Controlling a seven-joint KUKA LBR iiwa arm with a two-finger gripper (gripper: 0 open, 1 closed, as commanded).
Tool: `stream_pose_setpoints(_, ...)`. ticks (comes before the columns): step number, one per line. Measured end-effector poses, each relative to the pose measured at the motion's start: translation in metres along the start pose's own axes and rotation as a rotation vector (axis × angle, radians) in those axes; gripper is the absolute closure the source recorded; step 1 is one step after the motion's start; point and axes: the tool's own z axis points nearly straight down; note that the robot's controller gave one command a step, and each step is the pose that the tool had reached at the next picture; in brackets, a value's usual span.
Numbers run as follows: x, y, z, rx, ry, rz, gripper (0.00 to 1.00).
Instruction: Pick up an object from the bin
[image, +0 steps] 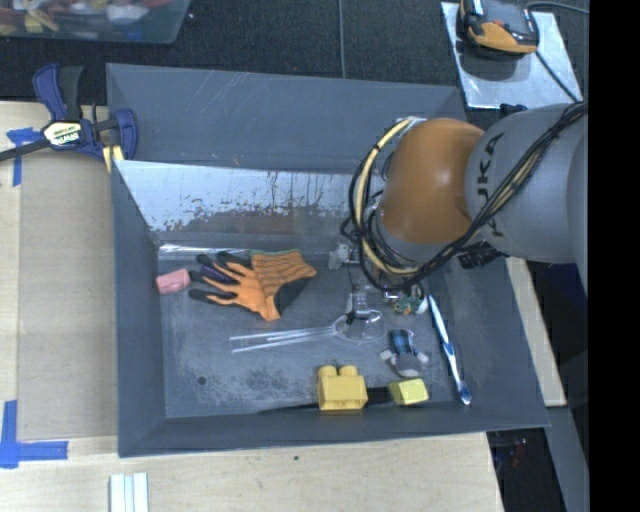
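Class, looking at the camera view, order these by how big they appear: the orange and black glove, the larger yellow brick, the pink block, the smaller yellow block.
1. orange and black glove
2. larger yellow brick
3. pink block and smaller yellow block: they look about alike, so I would not rank them.

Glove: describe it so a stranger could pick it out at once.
In the grey bin, look at the floor's left half, near the back wall. The glove lies flat there, fingers pointing left toward a small pink block. It alone is orange and black with fingers; the yellow bricks sit at the near edge.
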Motion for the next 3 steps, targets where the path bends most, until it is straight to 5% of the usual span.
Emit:
stream_pose_setpoints(1,0.004,0.0,0.033,0.001,-0.007,-0.151,0.0)
stream_pose_setpoints(2,0.016,0.008,0.05,-0.001,-0.009,0.006,1.0)
stream_pose_setpoints(3,0.016,0.008,0.05,-0.001,-0.009,0.005,1.0)
